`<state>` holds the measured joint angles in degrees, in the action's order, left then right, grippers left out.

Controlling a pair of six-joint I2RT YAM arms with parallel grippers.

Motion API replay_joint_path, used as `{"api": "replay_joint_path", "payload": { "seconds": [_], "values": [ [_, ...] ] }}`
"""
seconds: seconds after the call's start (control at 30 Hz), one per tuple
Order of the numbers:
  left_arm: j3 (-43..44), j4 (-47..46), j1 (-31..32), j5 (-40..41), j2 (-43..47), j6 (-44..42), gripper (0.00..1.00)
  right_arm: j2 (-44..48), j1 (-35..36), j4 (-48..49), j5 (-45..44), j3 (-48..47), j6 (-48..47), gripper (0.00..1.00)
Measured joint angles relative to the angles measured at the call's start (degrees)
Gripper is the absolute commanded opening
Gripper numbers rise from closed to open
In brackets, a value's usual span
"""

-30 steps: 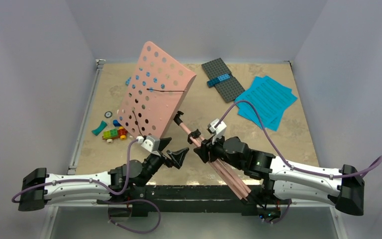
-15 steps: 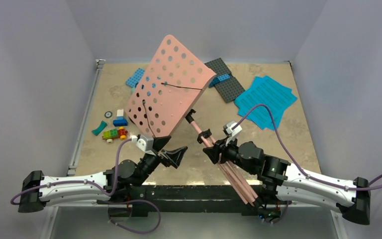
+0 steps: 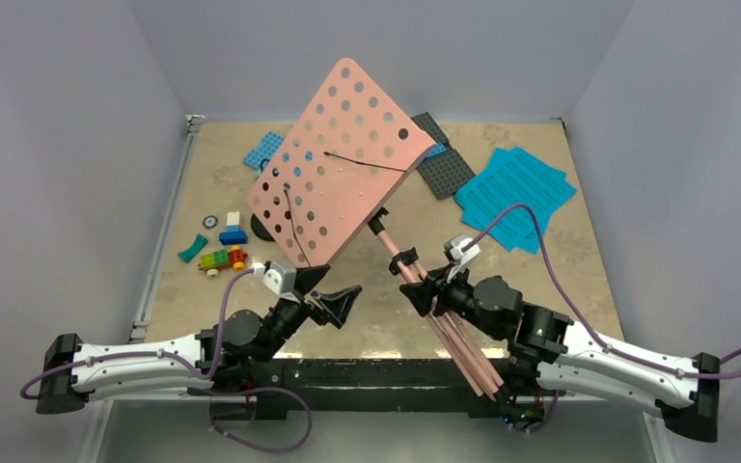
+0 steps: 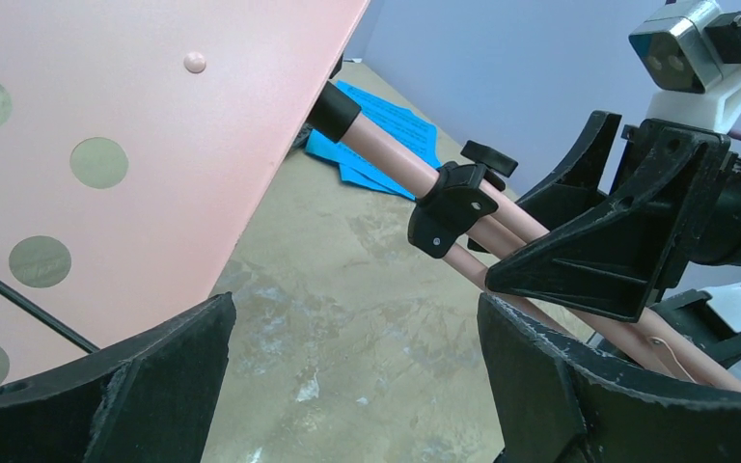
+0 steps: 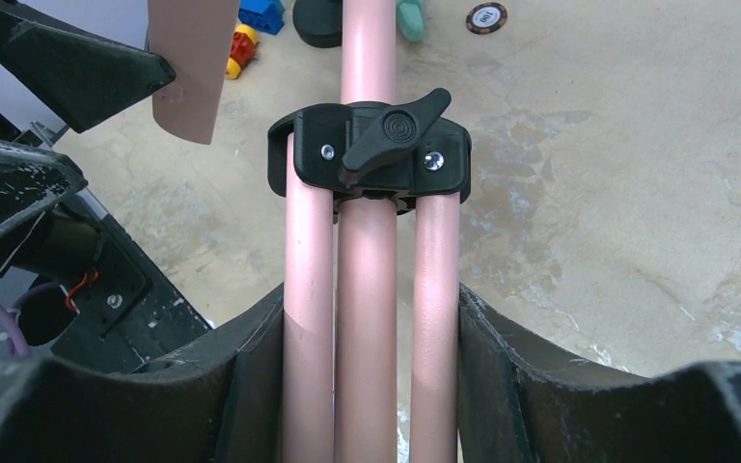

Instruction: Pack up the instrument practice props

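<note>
The pink music stand is tilted, its perforated board (image 3: 343, 159) raised over the table's middle and its three legs (image 3: 453, 333) folded together. My right gripper (image 3: 426, 293) is shut on the folded legs (image 5: 371, 318) just below the black clamp (image 5: 371, 154). My left gripper (image 3: 333, 297) is open and empty under the board's near corner (image 4: 106, 145), its fingers either side of bare table (image 4: 357, 386). The cyan sheet-music pages (image 3: 516, 193) lie at the far right. The mint-green microphone (image 3: 191, 248) lies at the left. The black round mic-stand base (image 3: 260, 231) is partly hidden behind the board.
A grey studded baseplate (image 3: 449, 169) lies behind the board and a blue one (image 3: 265, 149) at the far left. Small coloured bricks (image 3: 224, 257) and a small round disc (image 3: 210, 221) lie at the left. The stand's legs reach over the table's near edge.
The board has swung up and to the right, uncovering the blue baseplate and black base. My right arm has drawn right and back with the legs. My left gripper stays open.
</note>
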<state>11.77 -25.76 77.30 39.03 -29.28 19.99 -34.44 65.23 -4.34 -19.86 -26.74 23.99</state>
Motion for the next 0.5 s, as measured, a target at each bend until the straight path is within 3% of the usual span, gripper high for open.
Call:
{"api": "replay_joint_path", "payload": {
  "seconds": [0.5],
  "values": [
    [0.0, 1.2, 0.0, -1.4, 2.4, 0.4, 1.00, 9.3, 0.0, -5.9, -2.6, 0.0, 0.1, 0.00]
  ]
}}
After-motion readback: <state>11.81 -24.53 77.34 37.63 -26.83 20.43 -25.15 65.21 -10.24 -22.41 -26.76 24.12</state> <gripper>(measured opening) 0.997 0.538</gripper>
